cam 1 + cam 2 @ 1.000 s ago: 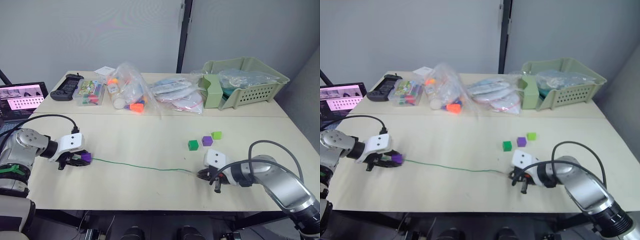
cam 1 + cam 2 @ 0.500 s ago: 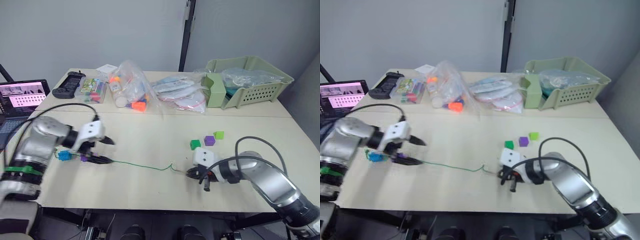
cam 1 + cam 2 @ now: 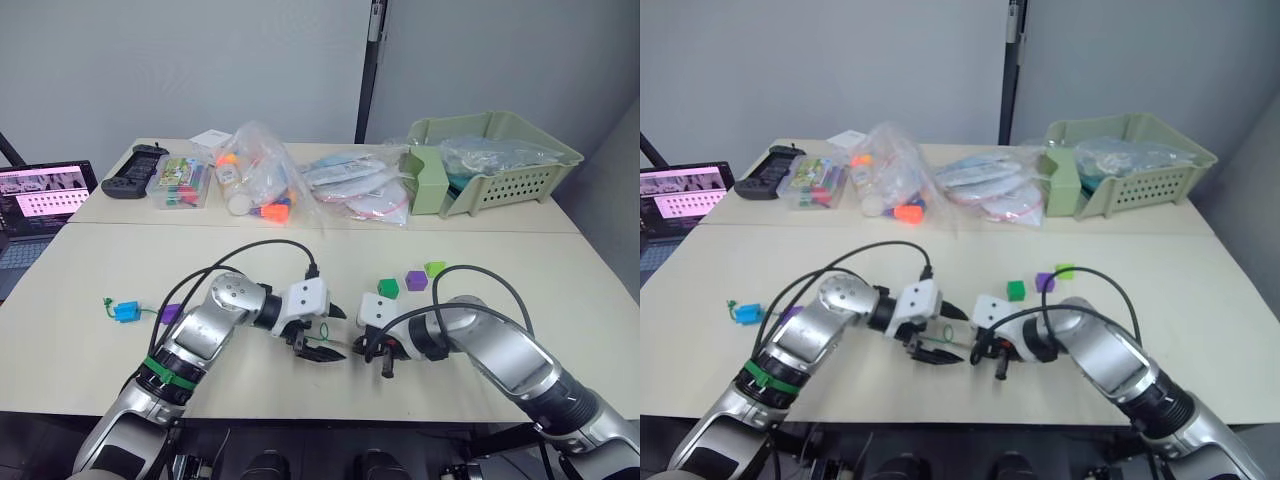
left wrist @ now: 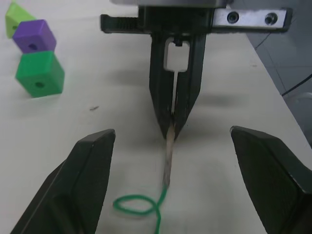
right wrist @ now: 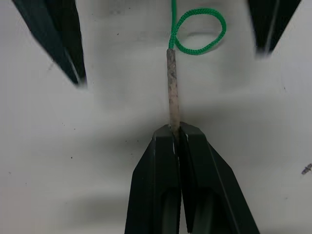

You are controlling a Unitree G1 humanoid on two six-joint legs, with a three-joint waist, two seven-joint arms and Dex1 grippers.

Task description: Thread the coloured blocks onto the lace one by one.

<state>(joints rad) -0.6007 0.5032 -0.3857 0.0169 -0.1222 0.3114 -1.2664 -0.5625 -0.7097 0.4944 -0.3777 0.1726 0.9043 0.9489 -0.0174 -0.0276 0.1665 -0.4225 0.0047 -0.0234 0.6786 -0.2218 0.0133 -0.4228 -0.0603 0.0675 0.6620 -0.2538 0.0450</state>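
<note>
Lace (image 5: 171, 87) tip pinched by right fingers (image 5: 177, 134); left fingers (image 4: 92, 161) wide apart, empty; five blocks.

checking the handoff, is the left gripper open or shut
Open. The left gripper has its two black fingers spread wide on either side of the lace's pale tip, touching nothing.

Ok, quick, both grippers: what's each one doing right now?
Left gripper: open, holding nothing, facing the lace tip.
Right gripper: shut on the lace's stiff tip.

Even, bright overhead light; soft shadows lie under the arms on the table (image 3: 250, 250). Near fingers in the wrist views look slightly blurred, perhaps out of focus.
</note>
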